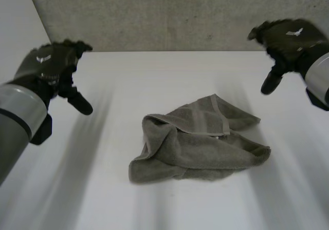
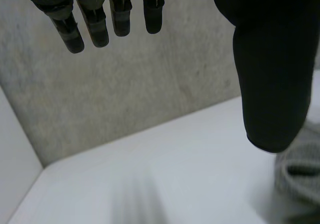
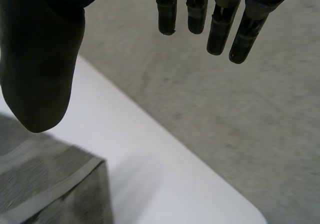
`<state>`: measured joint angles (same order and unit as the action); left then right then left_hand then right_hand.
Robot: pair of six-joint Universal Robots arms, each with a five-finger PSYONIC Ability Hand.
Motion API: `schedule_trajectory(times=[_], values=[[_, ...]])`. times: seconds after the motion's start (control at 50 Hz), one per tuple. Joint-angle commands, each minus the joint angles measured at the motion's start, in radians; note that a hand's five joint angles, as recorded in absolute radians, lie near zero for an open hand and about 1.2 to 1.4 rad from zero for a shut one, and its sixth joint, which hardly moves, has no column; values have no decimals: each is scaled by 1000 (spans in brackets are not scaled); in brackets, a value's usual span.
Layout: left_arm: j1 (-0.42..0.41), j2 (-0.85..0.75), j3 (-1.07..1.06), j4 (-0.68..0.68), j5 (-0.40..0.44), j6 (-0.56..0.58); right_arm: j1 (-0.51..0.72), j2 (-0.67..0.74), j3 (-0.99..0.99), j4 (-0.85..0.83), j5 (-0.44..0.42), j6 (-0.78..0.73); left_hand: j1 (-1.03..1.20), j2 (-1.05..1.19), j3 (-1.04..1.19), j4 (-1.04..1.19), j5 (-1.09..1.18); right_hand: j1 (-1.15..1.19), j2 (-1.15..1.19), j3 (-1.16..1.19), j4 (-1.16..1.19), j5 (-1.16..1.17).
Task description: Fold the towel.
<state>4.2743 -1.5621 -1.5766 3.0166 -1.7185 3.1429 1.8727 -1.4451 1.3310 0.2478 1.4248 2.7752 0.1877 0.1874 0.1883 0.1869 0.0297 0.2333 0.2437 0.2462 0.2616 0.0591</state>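
Left hand [image 1: 51, 65] and right hand [image 1: 288, 37] hover with fingers straight and thumbs spread, holding nothing. Between them, well apart from both, a crumpled grey towel [image 1: 200, 142] lies on the white surface [image 1: 128, 76].

Black left hand [image 1: 51, 68], black right hand [image 1: 288, 37]

No legible text; white emblems [image 1: 43, 58] mark left robot hand [image 1: 51, 70] and right robot hand [image 1: 285, 41].
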Motion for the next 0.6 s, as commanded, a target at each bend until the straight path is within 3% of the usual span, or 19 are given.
schedule_trajectory(times=[0.02, 0.16, 0.26, 0.34, 0.44, 0.6], values=[[27, -56, -124, 83, 2, -26, 0, 136, -7, -15, -109, -39, 43, 44, 43, 44, 27, -59, -69, -72, -87, -59], [9, -161, -151, 102, 20, -63, 11, 284, -13, -114, -106, 7, 49, 50, 49, 50, 33, 65, 55, 52, 37, 65], [-14, -262, -146, 107, 103, -87, 48, 365, 0, -194, -106, -17, 99, 99, 99, 100, 83, 160, 149, 147, 131, 159], [-22, -306, -137, 108, 112, -89, 57, 443, 8, -243, -98, -84, 96, 97, 96, 97, 80, 221, 211, 209, 193, 221], [-42, -349, -134, 122, 115, -96, 60, 474, 45, -254, -99, -186, 96, 97, 96, 97, 80, 222, 211, 209, 193, 221], [-70, -400, -134, 140, 117, -116, 77, 493, 94, -315, -98, -200, 102, 102, 102, 103, 86, 189, 179, 176, 161, 189]])
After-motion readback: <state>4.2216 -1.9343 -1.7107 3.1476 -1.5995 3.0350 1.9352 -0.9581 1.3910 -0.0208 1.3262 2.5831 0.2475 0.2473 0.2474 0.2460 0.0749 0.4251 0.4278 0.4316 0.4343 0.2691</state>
